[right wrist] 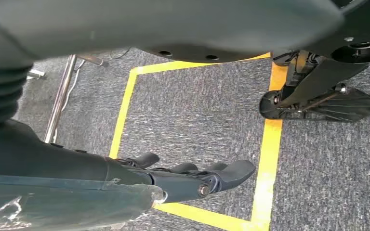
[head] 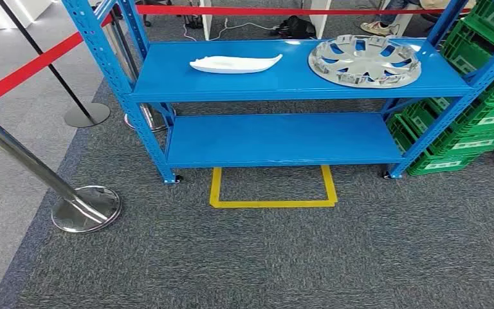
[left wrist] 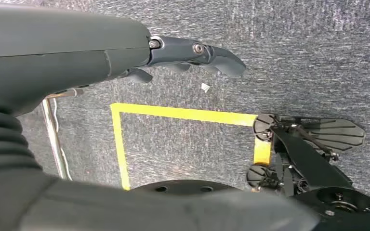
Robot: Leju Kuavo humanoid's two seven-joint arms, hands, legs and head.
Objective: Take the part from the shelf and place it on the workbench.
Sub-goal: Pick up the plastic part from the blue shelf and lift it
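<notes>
The white part lies lengthwise on the shelf, far ahead; left hand and right hand hang empty, fingers apart.

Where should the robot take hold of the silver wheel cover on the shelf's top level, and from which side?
Probably at the near rim of the wheel cover, reaching from the shelf's open front. It lies flat and wide, so only its thin edge and spoke openings offer purchase.
</notes>
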